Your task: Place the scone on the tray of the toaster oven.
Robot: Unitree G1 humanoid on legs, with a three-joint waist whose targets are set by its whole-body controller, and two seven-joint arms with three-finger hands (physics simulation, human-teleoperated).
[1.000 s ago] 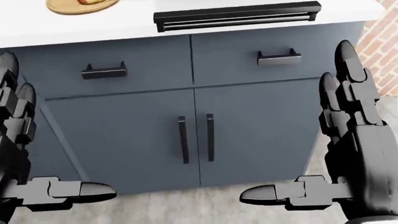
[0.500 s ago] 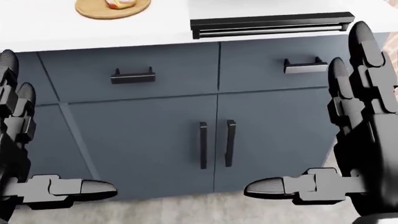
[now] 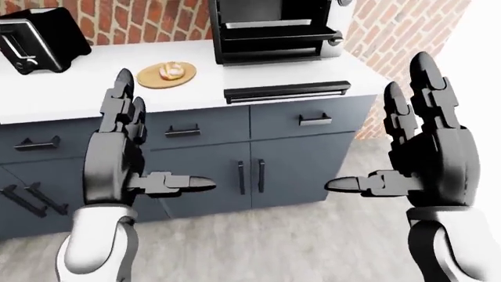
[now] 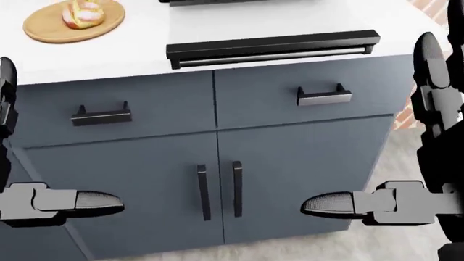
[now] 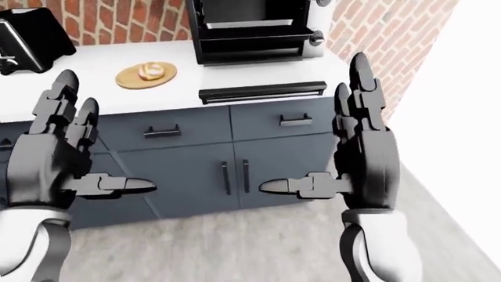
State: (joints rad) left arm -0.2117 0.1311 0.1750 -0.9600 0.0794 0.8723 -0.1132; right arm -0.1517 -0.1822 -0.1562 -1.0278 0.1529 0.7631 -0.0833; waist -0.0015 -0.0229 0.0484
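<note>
Head view had swung over the last second, so I (not the cabinets) had moved, nearing the white bench (image 3: 94, 88). Both my left robot hand (image 3: 129, 158) and right robot hand (image 3: 415, 161) were spread open, empty. The pale glazed scone (image 4: 81, 13) sat on its round wooden plate (image 4: 43, 28), left of the black toaster oven (image 3: 274, 29), unreached.

All three cameras sit on the robot's head, facing the toaster oven (image 3: 274, 29). The head view tilts steeply down and sits closest, catching mostly the cabinets below the oven. The two eye views stand farther off, sharing the oven, counter (image 5: 101, 94) and cabinets with slight sideways offset.
</note>
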